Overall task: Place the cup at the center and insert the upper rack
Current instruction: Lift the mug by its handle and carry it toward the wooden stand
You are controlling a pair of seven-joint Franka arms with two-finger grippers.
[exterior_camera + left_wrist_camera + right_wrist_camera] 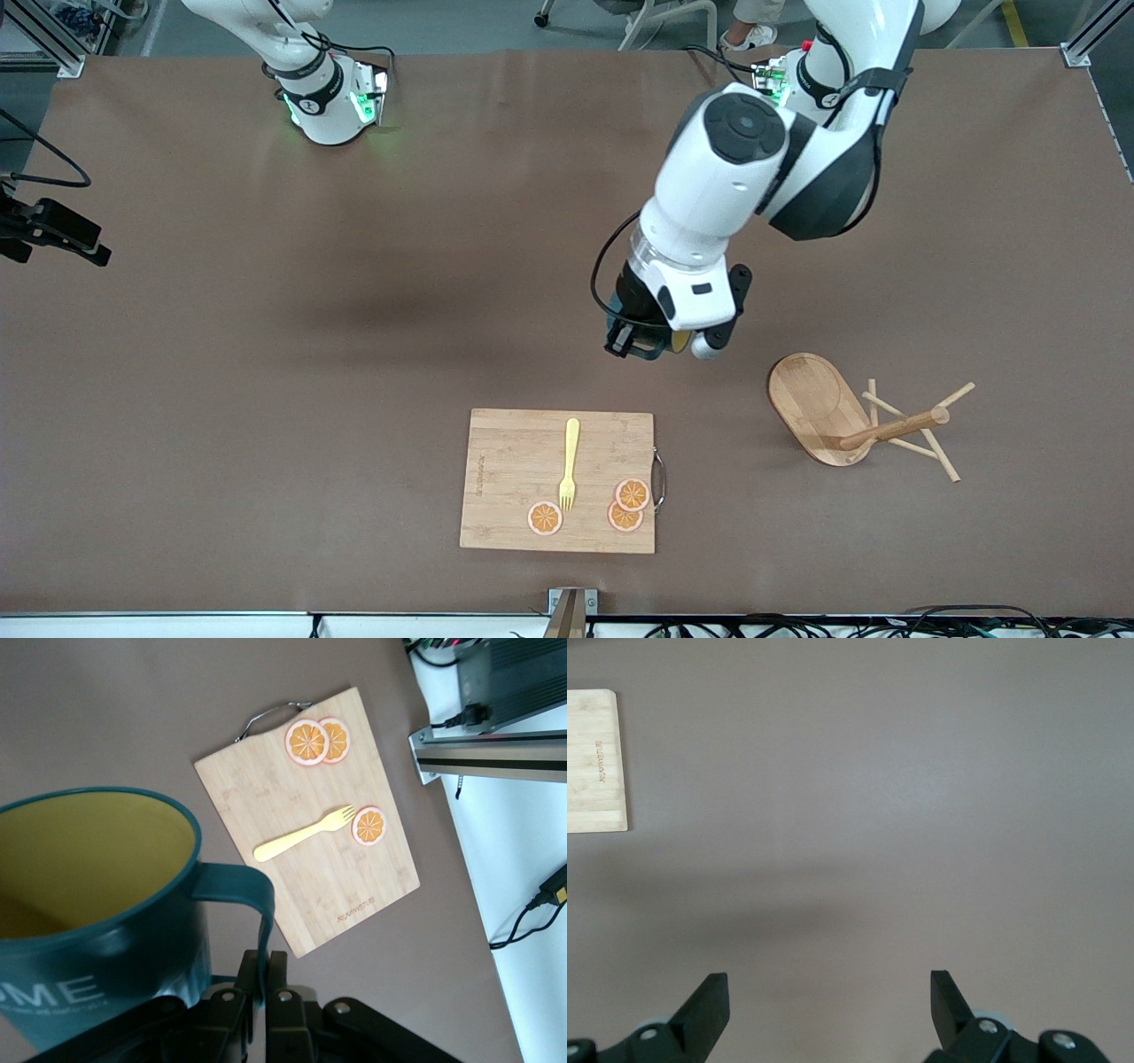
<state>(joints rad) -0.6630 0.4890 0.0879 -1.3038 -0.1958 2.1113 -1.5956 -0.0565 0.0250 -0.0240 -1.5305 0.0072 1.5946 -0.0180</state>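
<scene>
- Cup point(97, 912), dark teal with yellow interior, hangs in the air over bare table, farther from the front camera than the cutting board point(558, 480).
- Left gripper point(263, 979) is clamped on the cup's handle.
- Upper rack point(864, 422) stands upright on its base, toward the left arm's end of the table, untouched.
- Cutting board carries a yellow fork point(569, 464) and three orange slices point(625, 505).
- Right gripper point(830, 1005) waits over bare table, fingers spread, grasping nothing.
</scene>
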